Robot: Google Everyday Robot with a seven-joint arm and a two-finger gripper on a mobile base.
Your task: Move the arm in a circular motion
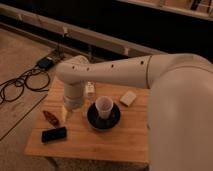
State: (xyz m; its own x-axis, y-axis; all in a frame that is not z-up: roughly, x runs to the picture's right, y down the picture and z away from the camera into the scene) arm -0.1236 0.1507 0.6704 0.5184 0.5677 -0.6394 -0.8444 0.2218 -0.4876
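Note:
The arm (pixel 125 70) is thick and cream-white. It reaches from the big segment at the right (pixel 182 115) leftward across the wooden table (pixel 125 142), then bends down at a rounded joint (pixel 74 71). Its wrist (pixel 73 99) hangs over the table's left part. The gripper (pixel 65 114) points down just left of the black plate (pixel 92 118) and close to a small reddish-brown object (pixel 51 118). Nothing shows in its grasp.
A white cup (pixel 103 106) stands on the black plate. A small clear bottle (pixel 89 90) is behind it and a pale block (pixel 128 98) to the right. A black flat device (pixel 54 134) lies front left. Cables (pixel 20 82) and a power box (pixel 46 62) are on the floor at left.

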